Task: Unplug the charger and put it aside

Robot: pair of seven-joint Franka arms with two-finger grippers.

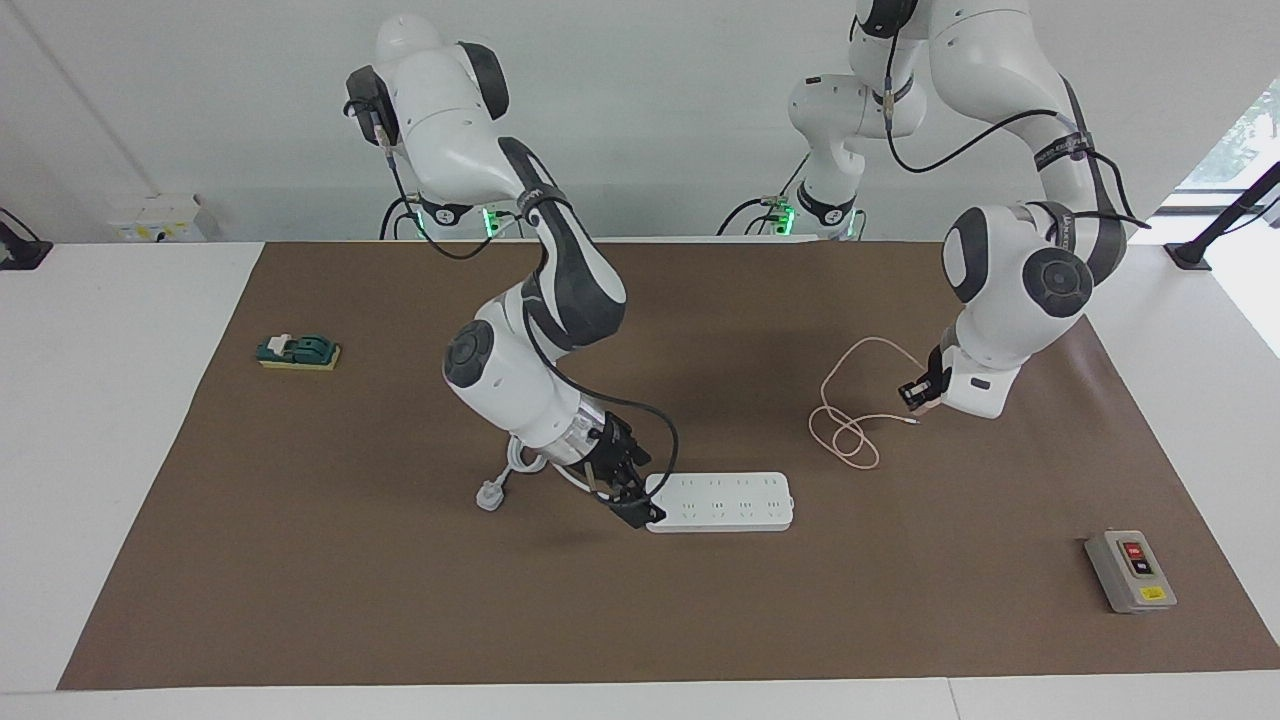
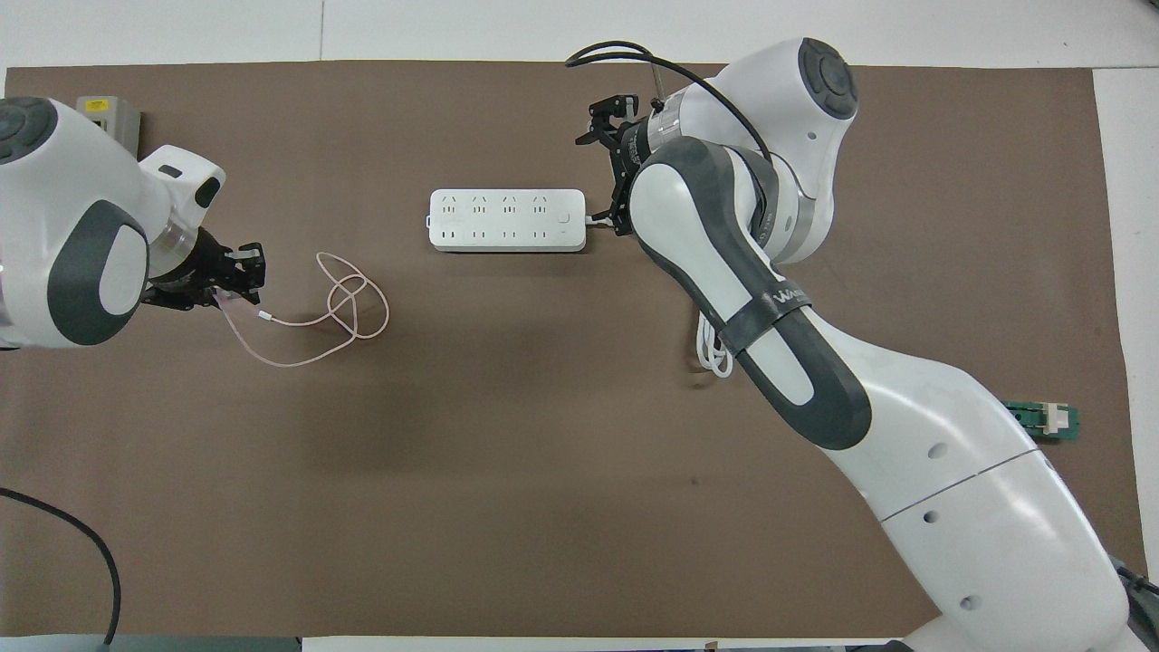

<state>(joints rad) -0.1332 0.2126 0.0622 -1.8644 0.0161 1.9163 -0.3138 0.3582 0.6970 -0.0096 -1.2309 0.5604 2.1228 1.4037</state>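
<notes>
Jaws on your left gripper (image 1: 915, 392) were pinched on the charger (image 2: 226, 299), which was already out of the strip (image 1: 720, 501) and carried up in the air toward the left arm's end of the surface (image 1: 330, 600). Only a sliver of pink showed between them. Its cable (image 1: 848, 425) hung down from the plug and trailed onto the mat in a loose loop, well apart from the strip. Holding the plug by its body, not by the cable, made sense: the thin lead would slip or strain under a pull.

Your right gripper (image 1: 625, 490) sat at the cord end of the strip, tilted down over it, probably placed there to pin the strip while the plug came free. Its jaws were spread wide, but you could not tell from either view whether they touched the strip.

By my reading, 1 step remained: lower the charger onto bare mat clear of the strip and release it. A grey switch box (image 1: 1130, 570) and a green part (image 1: 298, 352) lay well apart from all this.
</notes>
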